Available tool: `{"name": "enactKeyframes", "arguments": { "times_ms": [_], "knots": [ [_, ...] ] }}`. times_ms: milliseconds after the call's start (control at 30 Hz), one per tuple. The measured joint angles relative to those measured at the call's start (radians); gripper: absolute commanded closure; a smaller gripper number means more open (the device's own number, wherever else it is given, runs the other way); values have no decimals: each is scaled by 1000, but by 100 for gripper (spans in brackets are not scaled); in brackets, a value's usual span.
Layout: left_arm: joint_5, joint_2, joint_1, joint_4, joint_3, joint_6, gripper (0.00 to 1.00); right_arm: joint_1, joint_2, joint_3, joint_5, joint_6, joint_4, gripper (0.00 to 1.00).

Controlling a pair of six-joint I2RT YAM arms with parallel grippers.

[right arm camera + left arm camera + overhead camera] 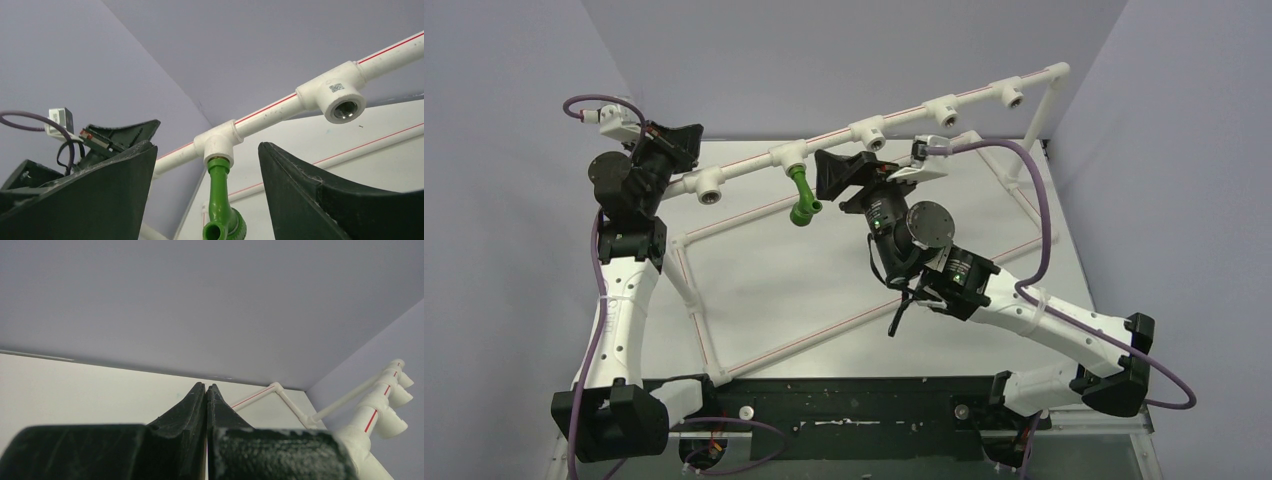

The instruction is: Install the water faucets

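The bright-green faucet [802, 197] hangs from a white tee fitting [789, 157] on the raised pipe rail, its threaded end seated in the tee's socket. In the right wrist view the faucet [218, 200] sits under that tee [220, 145], spout mouth facing the camera. My right gripper [822, 176] is open just right of the faucet; its fingers [300, 195] point toward the faucet without yet reaching around it, as its own view [206, 150] shows. My left gripper [692, 138] is shut and empty by the rail's left end, its tips pressed together in the left wrist view [206, 386].
The white pipe rail [904, 120] runs from back left up to back right with several open tee sockets, one to the faucet's left [711, 190] and three to its right [342, 107]. A white pipe frame [694, 300] lies on the table. Grey walls close in the back and sides.
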Motion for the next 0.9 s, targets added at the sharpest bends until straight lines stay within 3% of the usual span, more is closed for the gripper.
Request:
{"name": "enactKeyframes", "arguments": {
  "times_ms": [400, 900],
  "knots": [
    [0, 0, 0, 0, 0, 0, 100, 2, 92, 116, -87, -31, -254, 31],
    [0, 0, 0, 0, 0, 0, 100, 2, 172, 129, -109, -4, -362, 39]
  ]
}}
